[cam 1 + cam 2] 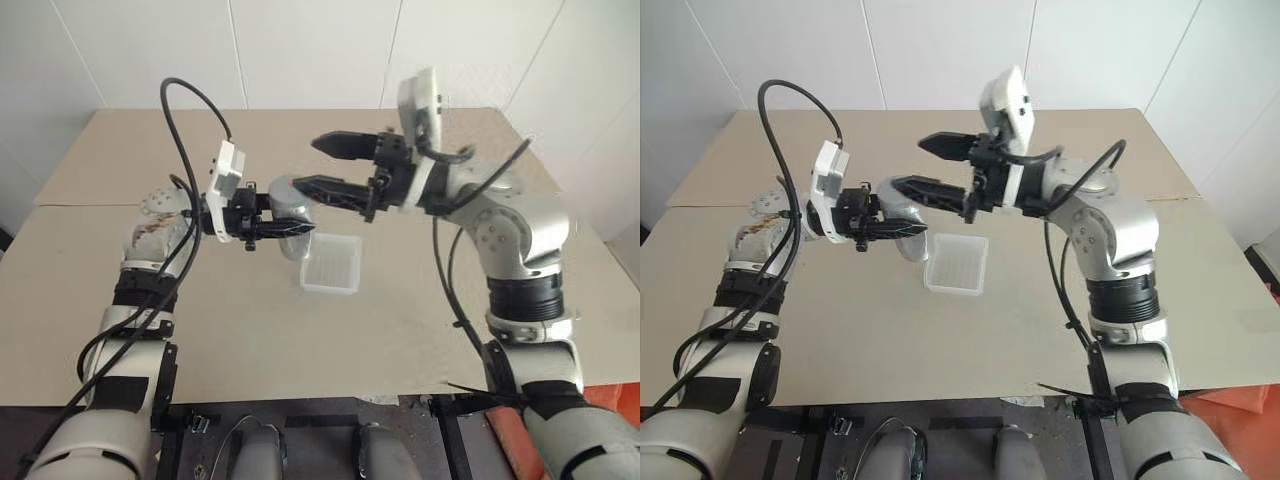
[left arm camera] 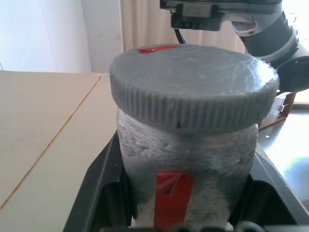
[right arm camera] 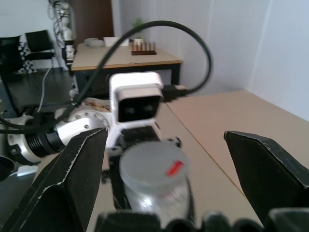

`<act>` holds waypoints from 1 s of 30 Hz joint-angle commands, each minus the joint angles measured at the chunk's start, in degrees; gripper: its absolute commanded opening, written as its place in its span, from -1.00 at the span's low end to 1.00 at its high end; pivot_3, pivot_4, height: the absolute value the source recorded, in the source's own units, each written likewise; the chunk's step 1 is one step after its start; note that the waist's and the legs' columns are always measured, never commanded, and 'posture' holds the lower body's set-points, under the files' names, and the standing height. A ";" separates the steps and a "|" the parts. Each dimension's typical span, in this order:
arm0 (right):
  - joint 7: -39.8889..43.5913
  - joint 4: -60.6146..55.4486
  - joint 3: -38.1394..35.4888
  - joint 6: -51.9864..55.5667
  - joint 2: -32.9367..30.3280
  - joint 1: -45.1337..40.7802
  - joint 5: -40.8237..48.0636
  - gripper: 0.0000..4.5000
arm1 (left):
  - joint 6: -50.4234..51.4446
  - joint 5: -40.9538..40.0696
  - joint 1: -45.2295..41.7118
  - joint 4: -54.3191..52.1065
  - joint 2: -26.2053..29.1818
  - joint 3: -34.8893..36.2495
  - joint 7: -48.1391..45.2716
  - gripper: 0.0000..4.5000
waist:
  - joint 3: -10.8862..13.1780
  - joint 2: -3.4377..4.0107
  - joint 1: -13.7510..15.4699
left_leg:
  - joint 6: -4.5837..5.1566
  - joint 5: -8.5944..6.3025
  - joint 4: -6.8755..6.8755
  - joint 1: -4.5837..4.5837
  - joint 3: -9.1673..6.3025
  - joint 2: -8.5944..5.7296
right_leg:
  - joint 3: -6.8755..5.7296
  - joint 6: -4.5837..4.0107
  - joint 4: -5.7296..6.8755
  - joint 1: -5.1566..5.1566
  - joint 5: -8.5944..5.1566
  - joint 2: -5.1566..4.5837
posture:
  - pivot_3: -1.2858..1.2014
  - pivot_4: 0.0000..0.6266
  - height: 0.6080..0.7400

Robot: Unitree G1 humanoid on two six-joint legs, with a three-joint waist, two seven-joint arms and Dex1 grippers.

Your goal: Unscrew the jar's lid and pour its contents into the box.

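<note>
Left gripper: I have it clamped on the jar, its black fingers pressed against either side of the grey body, held up in the air over the table.
Jar: I see it held roughly upright, its capped end facing up. In the left wrist view the scuffed body sits squarely between the fingers, with a red vertical mark facing the camera.
Lid: still on the jar, a round grey cap with a ridged edge, slightly wider than the body. A red mark shows on its top near the rim.
Right gripper: I read the fingers as spread wide and holding nothing. One finger sits above, the other lower, and the lower tip lies just beside the capped end of the jar. In the right wrist view the lid's face appears between the two spread fingers; I cannot tell whether either one touches it.
Box: the translucent white tray rests flat on the table, just below and a little to the right of the raised jar.
Contents: hidden inside the closed jar, so I cannot tell.
Table: a flat tan surface.
</note>
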 commanded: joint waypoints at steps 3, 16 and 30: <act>-1.78 1.44 2.70 -2.53 2.35 -3.29 -3.02 0.99 | -0.21 -0.64 -2.17 -0.98 -0.29 0.72 -0.04 -0.13 | 0.00 0.00 0.12 | 0.00 0.00 0.00 0.00 0.00 0.00 | 0.00 0.00 0.00 0.00 0.00 0.00 | 0.03 -0.52 1.00; -1.07 8.44 4.59 -5.53 5.48 -5.72 -7.39 0.99 | -0.23 -0.84 -0.23 -4.11 0.27 0.71 -0.20 -0.13 | 0.00 0.00 0.16 | 0.00 0.00 0.00 0.00 0.00 0.00 | -0.01 0.00 0.00 0.00 0.00 0.00 | 0.03 -0.52 1.00; 0.67 5.34 1.32 -4.23 -1.97 -1.07 -6.75 0.99 | 0.36 -1.46 0.20 -5.23 1.89 1.15 -1.18 -0.13 | 0.00 0.00 0.24 | 0.00 0.00 -0.01 0.00 0.00 0.00 | -0.01 0.00 -0.01 0.00 0.00 0.00 | 0.03 -0.52 1.00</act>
